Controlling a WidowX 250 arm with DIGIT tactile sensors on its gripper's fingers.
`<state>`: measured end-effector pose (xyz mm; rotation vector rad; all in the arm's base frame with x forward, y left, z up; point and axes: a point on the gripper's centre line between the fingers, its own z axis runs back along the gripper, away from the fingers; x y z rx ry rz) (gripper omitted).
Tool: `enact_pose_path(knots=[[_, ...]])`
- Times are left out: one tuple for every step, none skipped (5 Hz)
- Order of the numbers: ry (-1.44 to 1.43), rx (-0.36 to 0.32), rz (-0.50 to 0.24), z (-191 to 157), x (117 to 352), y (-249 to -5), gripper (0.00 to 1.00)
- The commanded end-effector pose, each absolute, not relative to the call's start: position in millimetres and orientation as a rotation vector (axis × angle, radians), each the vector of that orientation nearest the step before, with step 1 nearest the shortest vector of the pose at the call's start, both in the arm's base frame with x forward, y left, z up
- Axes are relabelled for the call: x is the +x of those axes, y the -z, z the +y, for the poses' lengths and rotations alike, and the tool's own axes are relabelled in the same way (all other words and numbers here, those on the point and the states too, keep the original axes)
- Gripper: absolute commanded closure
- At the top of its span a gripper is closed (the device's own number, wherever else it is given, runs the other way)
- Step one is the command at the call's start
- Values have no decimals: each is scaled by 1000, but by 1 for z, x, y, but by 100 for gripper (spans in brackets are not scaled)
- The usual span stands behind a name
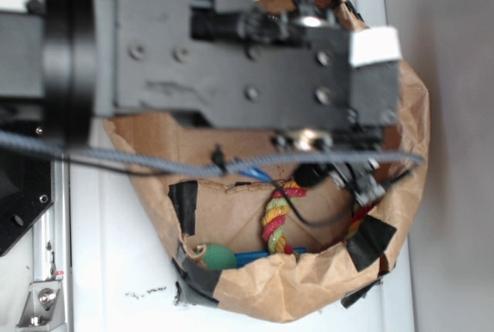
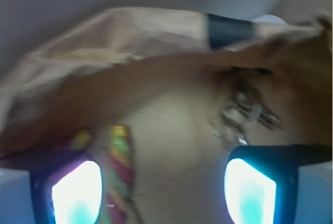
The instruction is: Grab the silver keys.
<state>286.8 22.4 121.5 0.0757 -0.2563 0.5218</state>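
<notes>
The black gripper [image 2: 164, 193] is held open over the crumpled brown paper bag [image 2: 104, 41]. The small bunch of shiny silver metal keys [image 2: 244, 112] is seen inside the bag, just beyond the right finger [image 2: 270, 182], well right of the pink-yellow-green twisted rope toy [image 2: 118, 172].

Black arm [image 1: 231, 46], grey braided cable [image 1: 116, 160], glowing fingers [image 2: 78, 193].

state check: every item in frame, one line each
silver keys: lying loose in the bag, not gripped
rope toy: lying on the bag floor
gripper: open, empty, above the bag floor
paper bag: open, rim rolled down, taped
green object: resting at the bag wall
</notes>
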Motion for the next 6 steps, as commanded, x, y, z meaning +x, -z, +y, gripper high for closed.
enact_pose_path(knots=[[-616,65,-372,54,272,-98,0],[-601,58,-421,50,271,-84,0],[-618,49,-462,48,277,-81,0],[-624,15,-512,44,286,-81,0],[-658,10,-528,44,294,-84,0],[-661,14,-538,49,300,-85,0]])
